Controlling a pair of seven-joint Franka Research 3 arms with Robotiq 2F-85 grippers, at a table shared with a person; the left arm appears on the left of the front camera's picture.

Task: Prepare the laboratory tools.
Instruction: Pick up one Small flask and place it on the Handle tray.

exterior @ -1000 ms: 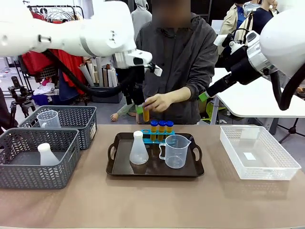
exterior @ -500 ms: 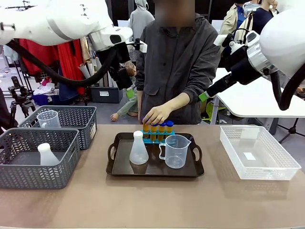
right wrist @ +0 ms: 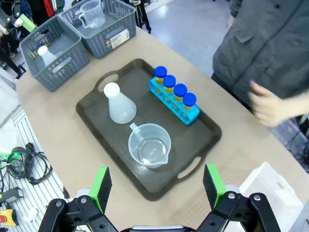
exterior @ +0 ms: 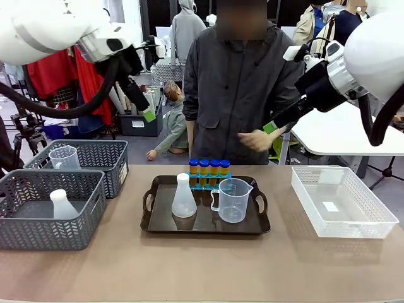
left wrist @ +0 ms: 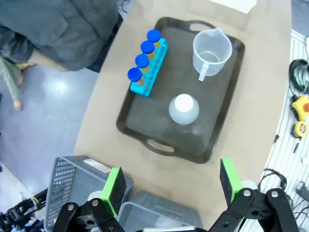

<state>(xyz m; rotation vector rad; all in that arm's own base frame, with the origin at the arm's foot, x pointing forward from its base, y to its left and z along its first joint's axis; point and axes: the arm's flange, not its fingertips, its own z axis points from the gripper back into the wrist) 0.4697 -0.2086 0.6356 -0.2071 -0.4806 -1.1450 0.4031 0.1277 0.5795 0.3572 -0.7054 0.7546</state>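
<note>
Both grippers, left [left wrist: 169, 186] and right [right wrist: 157, 188], are hanging wide apart, gripping nothing. Black tray [exterior: 158, 222] is carrying flask [exterior: 184, 197] at 9 o'clock, measuring cup [exterior: 232, 200] at 3, blue rack [exterior: 209, 183] at 12 holding four tubes [exterior: 209, 168].
</note>
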